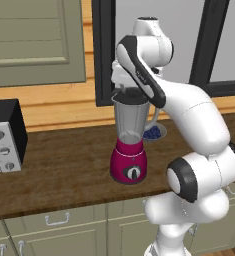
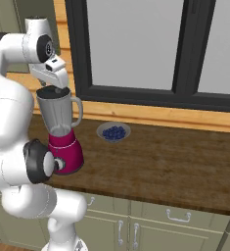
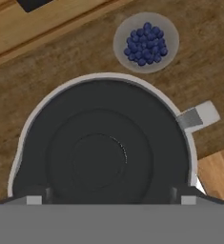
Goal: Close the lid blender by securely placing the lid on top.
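Lid [image 3: 101, 152]: dark disc seated in the rim of the blender [image 1: 130, 142], jar upright on the desk [image 2: 175, 162].
Tool [image 3: 107, 194]: jaws spread wide either side of the lid, gripping nothing, poised just above it.
Risk, snag: a sideways exit could let a fingertip [image 3: 33, 198] clip the lid's edge and unseat it; a straight lift looks safest.
Risk, tip: any push on the tall jar might rock the blender on its magenta base.
Room, hand view: bowl of blueberries [image 3: 146, 42] at 1 o'clock from the jar, apart; jar handle [image 3: 198, 116] at 3 o'clock.
Edges: toaster oven [image 1: 4, 136] well left; window frame [image 2: 150, 95] close behind; open air overhead.
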Available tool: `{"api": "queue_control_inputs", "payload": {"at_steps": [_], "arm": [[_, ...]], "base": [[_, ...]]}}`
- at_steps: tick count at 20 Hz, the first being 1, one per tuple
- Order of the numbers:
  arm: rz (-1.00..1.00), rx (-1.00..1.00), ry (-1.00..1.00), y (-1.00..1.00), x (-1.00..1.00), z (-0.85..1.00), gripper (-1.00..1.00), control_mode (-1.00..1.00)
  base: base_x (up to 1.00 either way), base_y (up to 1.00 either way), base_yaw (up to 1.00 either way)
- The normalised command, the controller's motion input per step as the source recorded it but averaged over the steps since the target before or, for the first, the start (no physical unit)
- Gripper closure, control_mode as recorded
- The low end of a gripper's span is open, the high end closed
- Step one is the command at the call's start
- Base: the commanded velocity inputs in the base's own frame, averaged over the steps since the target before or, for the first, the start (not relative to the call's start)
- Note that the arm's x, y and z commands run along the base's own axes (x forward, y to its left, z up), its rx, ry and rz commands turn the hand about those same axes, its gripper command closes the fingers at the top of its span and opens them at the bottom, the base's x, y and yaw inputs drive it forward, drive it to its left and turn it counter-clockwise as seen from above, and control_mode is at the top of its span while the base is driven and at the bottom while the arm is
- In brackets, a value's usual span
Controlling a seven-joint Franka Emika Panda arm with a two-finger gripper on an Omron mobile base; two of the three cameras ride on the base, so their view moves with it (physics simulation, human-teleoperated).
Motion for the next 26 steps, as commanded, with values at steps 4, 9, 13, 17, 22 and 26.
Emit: {"api": "queue_control_inputs", "payload": {"at_steps": [4,9,13,17,22,26], "arm": [[0.04,0.02,-0.2,-0.2,-0.44,0.13,-1.0,-1.0],[0.09,0.09,-0.25,-0.45,-0.66,0.0,-1.0,-1.0],[0.11,0.12,-0.3,-0.74,-0.81,-0.04,-1.0,-1.0],[0.13,0.13,-0.26,-0.99,-0.88,-0.06,-1.0,-1.0],[0.07,0.05,-0.14,-0.79,-0.51,-0.34,-1.0,-1.0],[0.0,0.0,0.0,-0.05,0.0,-0.24,-1.0,-1.0]], "base": [[0.0,0.0,0.0],[0.0,0.0,0.0],[0.0,0.0,0.0],[0.0,0.0,0.0],[0.0,0.0,0.0],[0.0,0.0,0.0]]}}
